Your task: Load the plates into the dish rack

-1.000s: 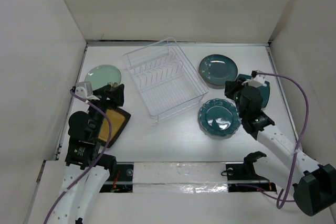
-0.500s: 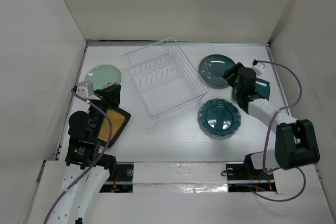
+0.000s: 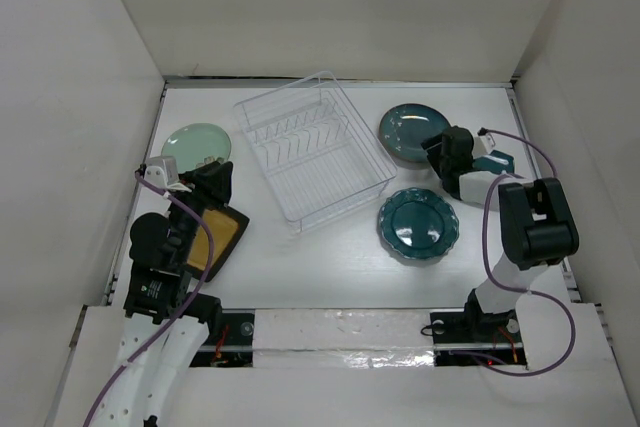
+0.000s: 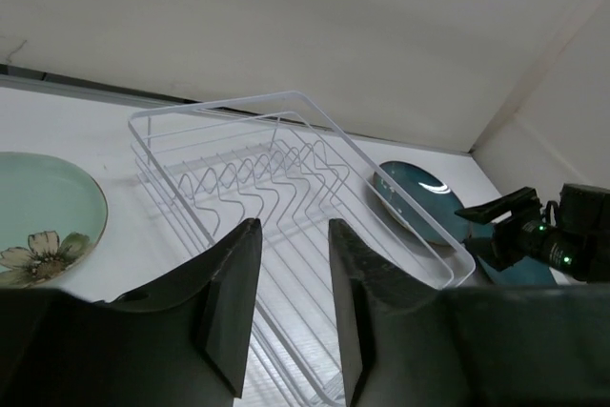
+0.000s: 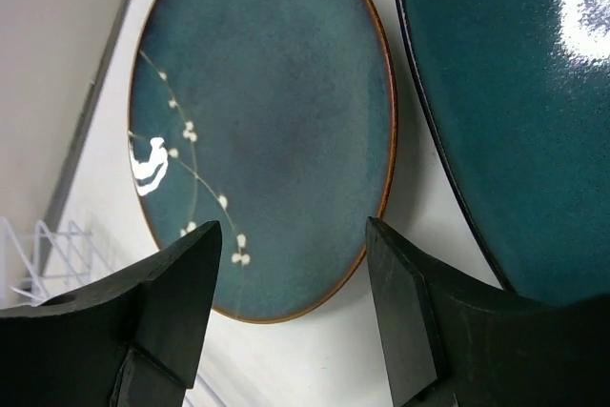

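While your left gripper (image 4: 292,245) and right gripper (image 5: 292,235) both held nothing, the clear dish rack (image 3: 312,147) sat askew on the table (image 3: 320,272), toward its far side.
Nearest you on the left, the square mustard-yellow plate (image 3: 225,239) lay flat, and your left gripper hung over its far edge with the jaws only narrowly parted. Near you on the right lay the scalloped teal plate (image 3: 418,224). Farther on that side, your right gripper hovered with its jaws spread wide over the edge of the round teal plate (image 5: 267,131), which lay just right of the rack. The square teal plate (image 5: 515,92) lay just beside that one, farther right. On the far left, the pale mint plate (image 3: 195,142) lay flat, left of the rack.
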`<state>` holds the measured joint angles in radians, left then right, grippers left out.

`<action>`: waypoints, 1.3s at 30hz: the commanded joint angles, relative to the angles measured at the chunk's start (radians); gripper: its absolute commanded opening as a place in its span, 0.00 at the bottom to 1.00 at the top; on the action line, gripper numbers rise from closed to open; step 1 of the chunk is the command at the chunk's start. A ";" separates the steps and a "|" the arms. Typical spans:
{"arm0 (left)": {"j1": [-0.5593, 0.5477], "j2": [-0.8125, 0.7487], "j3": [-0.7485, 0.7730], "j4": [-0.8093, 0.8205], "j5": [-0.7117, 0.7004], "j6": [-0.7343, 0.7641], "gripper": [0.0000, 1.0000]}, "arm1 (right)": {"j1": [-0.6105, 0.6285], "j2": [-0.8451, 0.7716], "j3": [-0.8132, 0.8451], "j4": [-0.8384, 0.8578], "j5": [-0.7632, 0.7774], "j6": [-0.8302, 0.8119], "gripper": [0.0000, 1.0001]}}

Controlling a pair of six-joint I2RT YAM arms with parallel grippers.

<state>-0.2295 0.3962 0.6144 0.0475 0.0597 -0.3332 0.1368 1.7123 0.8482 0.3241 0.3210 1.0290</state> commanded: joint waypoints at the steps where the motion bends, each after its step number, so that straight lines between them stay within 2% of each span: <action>1: -0.004 -0.005 0.008 0.046 0.015 0.006 0.33 | -0.009 -0.003 -0.024 0.070 0.016 0.109 0.67; 6: -0.004 0.006 0.007 0.049 0.015 0.005 0.37 | -0.009 -0.019 -0.066 0.079 0.035 0.161 0.62; 8: -0.004 -0.003 0.007 0.051 0.019 0.005 0.37 | -0.009 -0.032 -0.105 0.111 0.052 0.172 0.57; 15: -0.004 0.003 0.007 0.057 0.026 0.002 0.37 | 0.033 -0.157 -0.170 0.121 0.173 0.135 0.56; 19: -0.004 0.009 0.005 0.057 0.025 0.000 0.37 | 0.023 -0.105 -0.146 0.095 0.104 0.129 0.58; 24: -0.004 -0.002 0.005 0.057 0.022 0.000 0.38 | 0.003 -0.007 -0.120 0.164 -0.043 0.172 0.58; 31: -0.004 0.000 0.005 0.061 0.029 0.002 0.38 | -0.025 0.095 -0.046 0.207 -0.137 0.235 0.58; 34: -0.004 0.012 0.005 0.058 0.029 0.003 0.38 | -0.025 0.112 -0.035 0.216 -0.123 0.259 0.56; 39: -0.004 0.004 0.008 0.057 0.022 0.008 0.38 | -0.045 0.144 -0.020 0.248 -0.135 0.299 0.44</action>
<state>-0.2295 0.3985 0.6144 0.0490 0.0753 -0.3336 0.1116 1.8378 0.7887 0.5003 0.1989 1.2881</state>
